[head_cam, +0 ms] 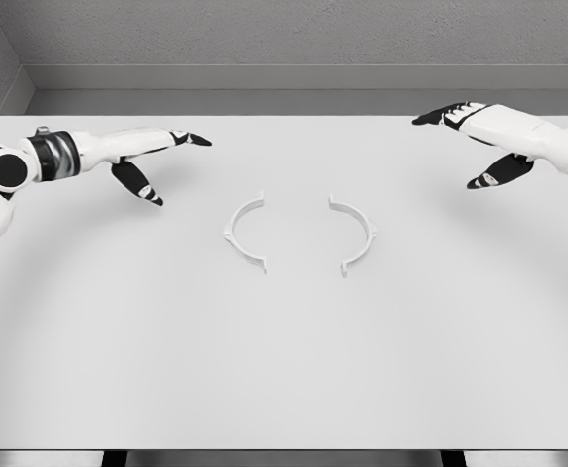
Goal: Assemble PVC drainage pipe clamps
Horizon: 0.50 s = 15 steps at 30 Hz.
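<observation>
At the centre of the frame, on the white table (284, 370), lie two white PVC clamp halves, each a semicircular arc with small flanged ends. The left clamp half (244, 231) bulges toward the left edge of the frame and the right clamp half (354, 233) bulges toward the right edge, so their open sides face one another across a clear gap; they are apart, not touching. The chord joining the flanged ends of each half runs roughly from the top of the frame toward the bottom. The left hand (153, 161) hovers in the upper left of the frame with fingers extended and spread, thumb hanging below, grasping nothing; the left clamp half lies to its lower right, toward the centre. The right hand (479, 141) hovers in the upper right of the frame, likewise outstretched and empty; the right clamp half lies to its lower left. Each hand is nearer to the half on its own side, and both stand well apart from the parts. Judged from this layout, closing the ring calls for sliding the halves toward each other along the left-right line. Count: two clamp halves, two hands, one table.
</observation>
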Available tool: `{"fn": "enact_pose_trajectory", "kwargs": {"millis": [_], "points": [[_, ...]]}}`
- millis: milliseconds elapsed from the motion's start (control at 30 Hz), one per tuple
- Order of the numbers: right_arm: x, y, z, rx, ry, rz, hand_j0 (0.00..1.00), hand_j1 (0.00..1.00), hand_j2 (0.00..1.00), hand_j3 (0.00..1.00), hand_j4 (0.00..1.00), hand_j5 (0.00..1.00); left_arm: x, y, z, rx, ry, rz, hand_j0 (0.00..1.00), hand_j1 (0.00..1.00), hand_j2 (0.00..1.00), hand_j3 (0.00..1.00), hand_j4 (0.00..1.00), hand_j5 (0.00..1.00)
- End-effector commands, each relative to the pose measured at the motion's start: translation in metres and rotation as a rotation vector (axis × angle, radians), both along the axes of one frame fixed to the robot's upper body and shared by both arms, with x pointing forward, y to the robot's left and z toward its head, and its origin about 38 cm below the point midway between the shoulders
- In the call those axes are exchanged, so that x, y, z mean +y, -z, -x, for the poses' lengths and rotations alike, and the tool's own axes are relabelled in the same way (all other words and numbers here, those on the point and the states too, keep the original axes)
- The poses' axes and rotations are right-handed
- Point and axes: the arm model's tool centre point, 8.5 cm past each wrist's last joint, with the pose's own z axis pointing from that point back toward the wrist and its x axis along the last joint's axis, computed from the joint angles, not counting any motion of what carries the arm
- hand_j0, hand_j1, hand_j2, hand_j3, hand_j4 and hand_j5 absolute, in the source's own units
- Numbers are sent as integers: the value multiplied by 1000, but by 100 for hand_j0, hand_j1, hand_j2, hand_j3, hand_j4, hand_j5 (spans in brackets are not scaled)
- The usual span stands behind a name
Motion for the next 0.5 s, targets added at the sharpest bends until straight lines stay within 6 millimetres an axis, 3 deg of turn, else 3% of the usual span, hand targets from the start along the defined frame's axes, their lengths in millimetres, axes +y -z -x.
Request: {"fn": "enact_pose_trajectory", "kwargs": {"millis": [0, 100, 167, 200, 267, 333, 433, 467], "points": [[-1, -1, 0, -1, 4, -8, 100, 100, 100, 100, 100, 100, -10, 4, -1, 9, 7, 11, 100, 100, 100, 100, 100, 100], [1, 0, 0, 4, -1, -11, 100, 100, 100, 100, 100, 100, -18, 15, -2, 34, 5, 13, 100, 100, 100, 100, 100, 100], [1, 4, 0, 17, 0, -19, 100, 100, 100, 100, 100, 100, -41, 25, -3, 51, 34, 3, 100, 100, 100, 100, 100, 100], [0, 7, 0, 29, -1, -44, 100, 100, 100, 100, 100, 100, -40, 35, -4, 81, 13, 1, 100, 100, 100, 100, 100, 100], [7, 11, 3, 66, -30, -131, 100, 100, 100, 100, 100, 100, -38, 26, -8, 67, 2, 14, 100, 100, 100, 100, 100, 100], [9, 12, 3, 70, -34, -135, 100, 100, 100, 100, 100, 100, -62, 20, -12, 54, 34, 43, 100, 100, 100, 100, 100, 100], [18, 18, 3, 83, -55, -112, 100, 100, 100, 100, 100, 100, -70, 20, -12, 54, 45, 52, 100, 100, 100, 100, 100, 100], [23, 20, 3, 89, -68, -107, 100, 100, 100, 100, 100, 100, -81, 21, -11, 56, 61, 60, 100, 100, 100, 100, 100, 100]]}}
